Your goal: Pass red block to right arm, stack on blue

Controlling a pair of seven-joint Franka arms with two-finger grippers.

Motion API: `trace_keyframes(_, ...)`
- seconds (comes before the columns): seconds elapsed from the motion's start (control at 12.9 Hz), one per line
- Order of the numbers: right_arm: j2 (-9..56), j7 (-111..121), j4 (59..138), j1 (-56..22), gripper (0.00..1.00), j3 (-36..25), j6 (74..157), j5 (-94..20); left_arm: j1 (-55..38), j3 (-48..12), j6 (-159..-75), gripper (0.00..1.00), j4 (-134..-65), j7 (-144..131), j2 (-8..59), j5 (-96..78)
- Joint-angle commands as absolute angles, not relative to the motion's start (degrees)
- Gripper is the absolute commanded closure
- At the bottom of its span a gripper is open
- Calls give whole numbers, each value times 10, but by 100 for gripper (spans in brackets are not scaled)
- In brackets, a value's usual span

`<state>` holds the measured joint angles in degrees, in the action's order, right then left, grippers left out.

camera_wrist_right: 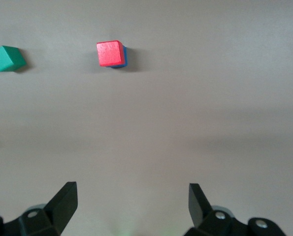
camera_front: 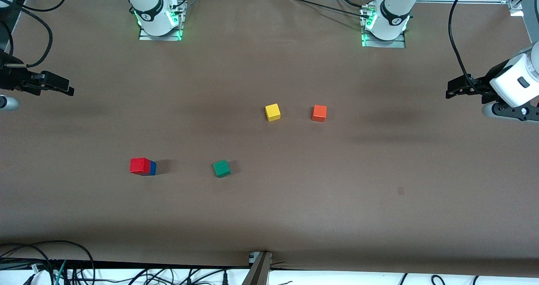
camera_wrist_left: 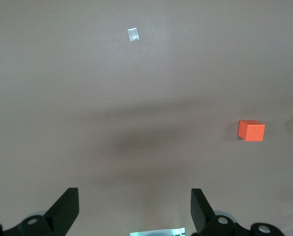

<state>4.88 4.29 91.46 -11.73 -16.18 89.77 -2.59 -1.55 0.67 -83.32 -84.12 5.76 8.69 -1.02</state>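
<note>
The red block [camera_front: 140, 165] sits stacked on the blue cube [camera_front: 153, 167], toward the right arm's end.

Both white arms [camera_front: 149, 7] are showing black joint bands, green-lit bases, black cables and black pincer fingers [camera_wrist_left: 62, 211].

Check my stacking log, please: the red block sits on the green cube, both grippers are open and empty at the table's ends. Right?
Not quite. The red block sits on the blue cube, as the front view shows; the green cube stands alone beside the stack. The rest holds: the left gripper and right gripper are open and empty at the table's ends.
</note>
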Motion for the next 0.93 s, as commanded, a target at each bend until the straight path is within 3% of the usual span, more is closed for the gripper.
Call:
trace_keyframes(0.0,34,33,913,-93,0,-119,893,-7,-13,6,-832,0,-838,55,84,-20)
trace_keyframes(0.85,44,25,884,-105,0,-116,874,-11,-13,6,-832,0,-838,55,85,-20)
